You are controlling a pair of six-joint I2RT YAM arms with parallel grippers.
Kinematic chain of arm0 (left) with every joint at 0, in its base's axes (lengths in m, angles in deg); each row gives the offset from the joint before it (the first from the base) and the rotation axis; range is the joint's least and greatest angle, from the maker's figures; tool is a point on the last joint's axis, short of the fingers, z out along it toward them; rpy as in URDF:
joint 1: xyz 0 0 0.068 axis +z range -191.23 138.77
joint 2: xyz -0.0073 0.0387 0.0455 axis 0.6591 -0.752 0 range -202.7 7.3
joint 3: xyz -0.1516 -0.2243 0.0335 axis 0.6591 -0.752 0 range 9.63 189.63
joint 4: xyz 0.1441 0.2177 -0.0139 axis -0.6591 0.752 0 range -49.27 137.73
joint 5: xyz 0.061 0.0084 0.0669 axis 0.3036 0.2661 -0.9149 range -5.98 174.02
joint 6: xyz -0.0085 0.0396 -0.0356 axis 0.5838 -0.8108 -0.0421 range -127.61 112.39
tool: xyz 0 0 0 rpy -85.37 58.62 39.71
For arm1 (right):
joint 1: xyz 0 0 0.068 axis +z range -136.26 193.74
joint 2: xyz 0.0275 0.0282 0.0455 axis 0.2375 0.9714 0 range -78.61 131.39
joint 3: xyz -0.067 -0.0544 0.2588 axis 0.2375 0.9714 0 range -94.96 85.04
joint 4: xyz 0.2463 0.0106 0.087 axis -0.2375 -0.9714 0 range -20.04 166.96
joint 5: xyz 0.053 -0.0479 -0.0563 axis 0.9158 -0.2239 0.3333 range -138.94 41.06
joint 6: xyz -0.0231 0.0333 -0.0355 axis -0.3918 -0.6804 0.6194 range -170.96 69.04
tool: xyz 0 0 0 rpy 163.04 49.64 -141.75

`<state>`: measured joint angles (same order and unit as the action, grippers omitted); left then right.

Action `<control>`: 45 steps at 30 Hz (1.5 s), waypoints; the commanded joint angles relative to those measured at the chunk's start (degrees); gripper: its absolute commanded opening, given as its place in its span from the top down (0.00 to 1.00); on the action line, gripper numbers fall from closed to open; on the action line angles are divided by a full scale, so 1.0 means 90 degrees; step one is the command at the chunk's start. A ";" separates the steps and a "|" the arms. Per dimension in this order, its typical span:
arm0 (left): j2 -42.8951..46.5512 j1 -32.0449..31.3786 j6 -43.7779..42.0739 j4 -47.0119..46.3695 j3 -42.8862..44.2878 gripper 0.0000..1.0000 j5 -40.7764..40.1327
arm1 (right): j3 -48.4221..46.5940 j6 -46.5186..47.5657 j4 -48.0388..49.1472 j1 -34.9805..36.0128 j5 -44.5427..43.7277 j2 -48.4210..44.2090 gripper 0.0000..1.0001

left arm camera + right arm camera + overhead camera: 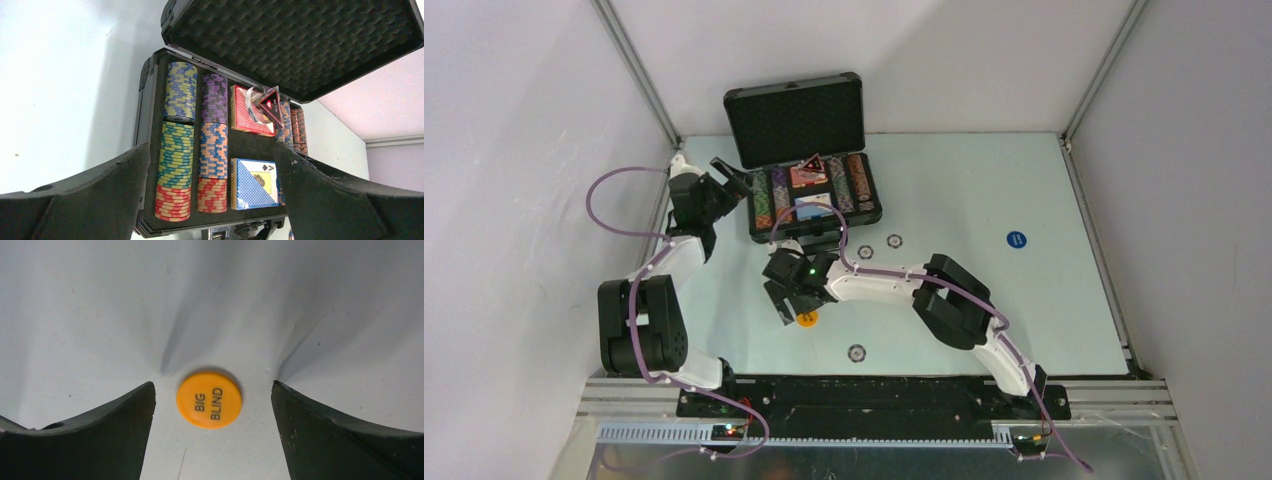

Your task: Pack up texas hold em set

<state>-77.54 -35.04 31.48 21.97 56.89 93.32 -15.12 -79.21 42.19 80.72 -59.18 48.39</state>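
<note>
Right pincer (212, 385) released, straddling orange "BIG BLIND" button (209, 399) flat on worktop (100, 315), not touching it. Left pincer (211, 146) likewise spread, empty, facing open briefcase (300, 45) at worktop's far left, chip rows (175, 150) inside.

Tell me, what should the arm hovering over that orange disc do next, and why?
Probably the right gripper should lower a little and close on the orange BIG BLIND button. Its jaws stand open, one on each side of the button, which lies flat on the table, outside the open briefcase where it likely belongs.
</note>
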 commanded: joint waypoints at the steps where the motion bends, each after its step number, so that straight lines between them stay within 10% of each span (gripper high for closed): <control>1: 0.0215 0.0055 0.0059 -0.0124 -0.0038 0.02 0.0074 | -0.0275 0.0070 -0.0521 0.0088 0.0080 0.0097 0.12; 45: 0.0138 0.0058 0.0157 -0.0267 -0.0047 0.02 0.0226 | -0.0849 0.0226 -0.1469 0.0341 -0.0185 0.0940 0.41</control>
<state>-77.50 -34.93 32.12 21.93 56.56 94.19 -23.10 -77.24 32.25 83.45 -60.12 53.24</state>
